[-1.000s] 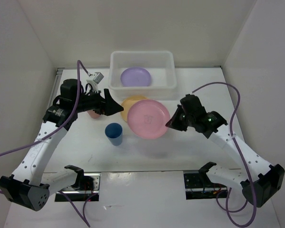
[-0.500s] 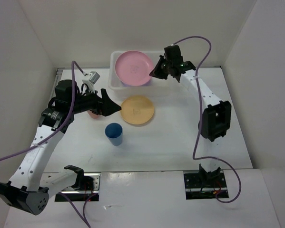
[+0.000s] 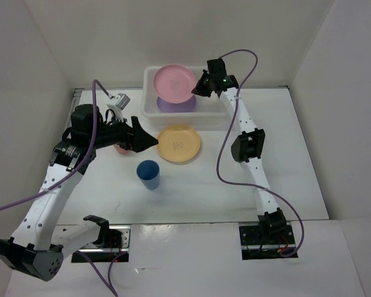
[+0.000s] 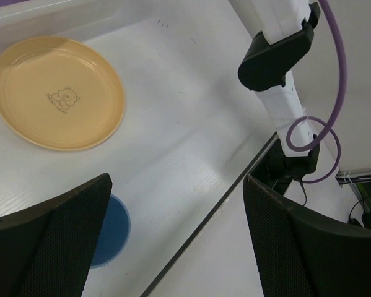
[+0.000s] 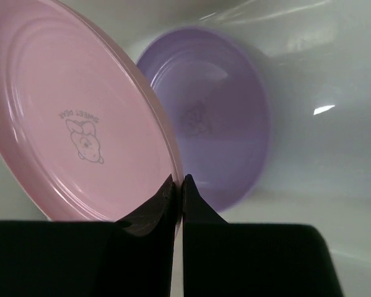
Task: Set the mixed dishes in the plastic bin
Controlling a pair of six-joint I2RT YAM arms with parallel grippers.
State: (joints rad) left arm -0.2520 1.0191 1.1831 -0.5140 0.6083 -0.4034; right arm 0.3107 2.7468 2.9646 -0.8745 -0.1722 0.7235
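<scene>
The right gripper clamps the tilted pink plate over the purple plate in the plastic bin: lower and level it before letting go; the left gripper gapes wide

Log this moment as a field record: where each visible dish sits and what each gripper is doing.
pink plate: tilted over the plastic bin, pinched at its rim
light purple plate: lying in the bin, beneath the pink one
yellow-orange plate: flat on the table, in front of the bin
blue cup: upright on the table
left gripper: open, empty, beside the yellow-orange plate
right gripper: shut on the pink plate
</scene>
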